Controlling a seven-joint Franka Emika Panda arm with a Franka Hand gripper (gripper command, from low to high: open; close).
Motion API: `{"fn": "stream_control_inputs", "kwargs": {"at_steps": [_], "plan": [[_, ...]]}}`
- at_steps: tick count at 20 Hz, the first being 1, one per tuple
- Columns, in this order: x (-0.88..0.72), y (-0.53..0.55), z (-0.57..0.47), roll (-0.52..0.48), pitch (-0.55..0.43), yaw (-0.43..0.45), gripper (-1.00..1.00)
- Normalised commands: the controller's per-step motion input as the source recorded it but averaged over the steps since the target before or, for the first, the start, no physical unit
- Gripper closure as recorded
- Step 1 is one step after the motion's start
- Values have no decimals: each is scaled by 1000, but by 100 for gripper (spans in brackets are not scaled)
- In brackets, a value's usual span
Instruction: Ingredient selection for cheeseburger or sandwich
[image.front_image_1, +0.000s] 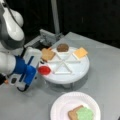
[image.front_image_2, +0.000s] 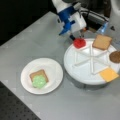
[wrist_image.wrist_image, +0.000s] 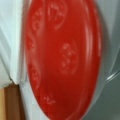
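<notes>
The red tomato disc (image.front_image_1: 44, 70) (image.front_image_2: 79, 43) sits at the rim of the white divided tray (image.front_image_1: 75, 77) (image.front_image_2: 75, 72) and fills the wrist view (wrist_image.wrist_image: 62, 60). My gripper (image.front_image_1: 40, 67) (image.front_image_2: 76, 37) is right at the tomato; its fingers are hidden. Other ingredients lie in the tray's wedges: a brown toast square (image.front_image_1: 47, 54) (image.front_image_2: 102, 42), a dark round patty (image.front_image_1: 62, 47) (image.front_image_2: 115, 57) and a yellow cheese square (image.front_image_1: 80, 52) (image.front_image_2: 108, 74). On the white plate (image.front_image_1: 62, 105) (image.front_image_2: 52, 70) the sandwich stands as a toast square (image.front_image_1: 73, 113) (image.front_image_2: 37, 73) with green lettuce (image.front_image_1: 85, 114) (image.front_image_2: 39, 81) on top.
The tray stands raised on a short foot above the grey table (image.front_image_1: 105, 75) (image.front_image_2: 37, 40). A metal post and bracket (image.front_image_1: 50, 35) rise behind the tray. In a front view a dark perforated board (image.front_image_2: 12, 107) borders the table's bottom left edge.
</notes>
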Motion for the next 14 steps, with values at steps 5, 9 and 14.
{"fn": "stream_control_inputs", "kwargs": {"at_steps": [5, 9, 14], "plan": [[112, -180, -22, 97, -13, -8, -100], [125, -165, 53, 73, 5, 17, -100], [125, -74, 79, 67, 21, 8, -100]]}}
